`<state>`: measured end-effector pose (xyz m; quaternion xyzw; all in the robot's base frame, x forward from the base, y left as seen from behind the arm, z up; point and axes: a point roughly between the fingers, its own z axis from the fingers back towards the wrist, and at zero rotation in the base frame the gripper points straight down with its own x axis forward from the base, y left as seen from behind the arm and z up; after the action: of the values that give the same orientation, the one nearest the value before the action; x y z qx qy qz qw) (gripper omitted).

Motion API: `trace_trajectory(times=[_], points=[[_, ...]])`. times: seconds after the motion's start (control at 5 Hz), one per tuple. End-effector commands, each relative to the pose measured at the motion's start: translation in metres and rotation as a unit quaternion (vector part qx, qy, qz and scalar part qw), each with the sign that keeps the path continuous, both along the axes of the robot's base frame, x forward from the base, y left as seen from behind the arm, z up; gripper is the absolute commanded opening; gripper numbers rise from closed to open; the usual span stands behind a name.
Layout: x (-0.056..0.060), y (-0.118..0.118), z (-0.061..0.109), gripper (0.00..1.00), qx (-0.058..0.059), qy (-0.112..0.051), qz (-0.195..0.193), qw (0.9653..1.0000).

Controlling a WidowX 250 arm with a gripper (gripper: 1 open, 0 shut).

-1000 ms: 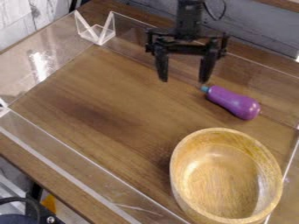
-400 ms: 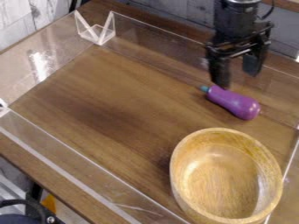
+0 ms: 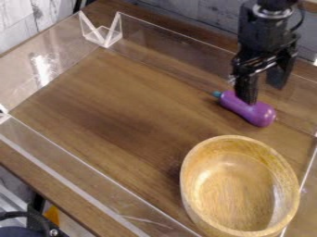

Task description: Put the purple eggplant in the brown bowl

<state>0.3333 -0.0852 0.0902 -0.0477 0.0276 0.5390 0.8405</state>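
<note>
The purple eggplant (image 3: 251,110) lies on the wooden table at the right, its teal stem end pointing left. My gripper (image 3: 262,84) hangs straight down just above it, fingers (image 3: 247,86) spread open with nothing between them, the tips close over the eggplant's stem half. Whether they touch it I cannot tell. The brown bowl (image 3: 198,190) sits empty at the front right, nearer the camera than the eggplant.
Clear acrylic walls (image 3: 74,190) fence the wooden table on all sides. A small clear stand (image 3: 102,31) sits at the back left. The right wall runs close beside the bowl.
The gripper has travelled right and slightly toward the camera, from the table's back middle to over the eggplant, lowering and rolling its fingers. Eggplant and bowl have not moved.
</note>
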Motion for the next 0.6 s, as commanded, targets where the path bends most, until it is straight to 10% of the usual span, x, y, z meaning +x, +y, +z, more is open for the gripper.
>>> trace_trajectory(times=[0.0, 0.4], points=[[0.003, 0.009, 0.002, 1.00, 0.010, -0.020, 0.004, 0.9997], [0.012, 0.007, -0.019, 1.00, 0.025, -0.019, 0.041, 0.9987]])
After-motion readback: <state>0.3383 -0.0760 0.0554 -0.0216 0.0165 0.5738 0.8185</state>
